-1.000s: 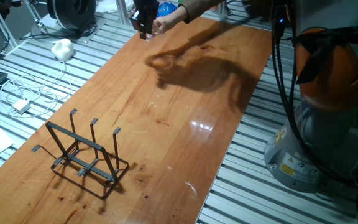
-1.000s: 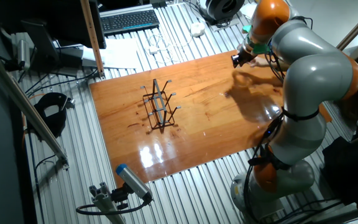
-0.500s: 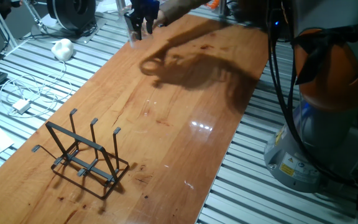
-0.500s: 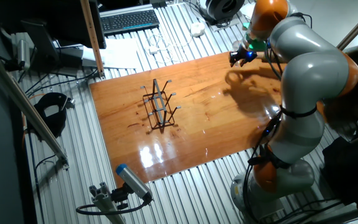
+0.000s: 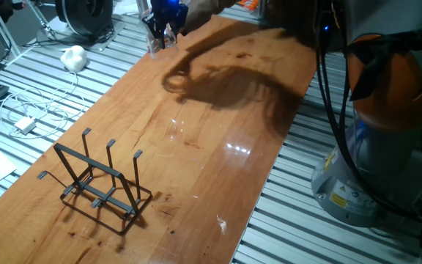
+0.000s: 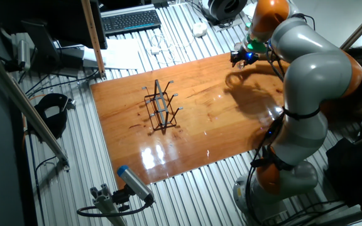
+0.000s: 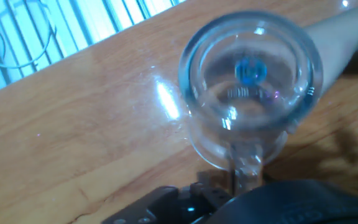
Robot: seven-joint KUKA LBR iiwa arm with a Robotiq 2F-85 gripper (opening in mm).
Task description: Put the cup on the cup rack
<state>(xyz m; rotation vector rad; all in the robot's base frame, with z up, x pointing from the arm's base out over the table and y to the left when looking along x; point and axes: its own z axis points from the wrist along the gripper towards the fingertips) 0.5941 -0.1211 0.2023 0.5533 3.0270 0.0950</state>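
The clear glass cup [image 7: 250,74] fills the hand view, seen from above its rim, with its side handle [image 7: 244,165] running down into the dark gripper body at the bottom edge. My gripper [image 5: 161,31] hangs over the far left edge of the wooden table [image 5: 211,169], closing on the cup [image 5: 155,46], which hangs just below it. It also shows in the other fixed view [image 6: 241,58]. The black wire cup rack [image 5: 97,183] with three upright prongs stands at the near left end, far from the gripper, and shows again in the other fixed view [image 6: 160,110].
A person's bare arm [image 5: 212,9] reaches in beside the gripper and shows in the hand view [image 7: 347,31]. A white lump [image 5: 73,57], cables with an adapter [image 5: 24,125] and a keyboard [image 6: 131,21] lie off the table. The robot base [image 5: 387,147] stands right.
My gripper has barely moved, only very slightly left. The shadow on the wood shifted left too. The rack has not moved.
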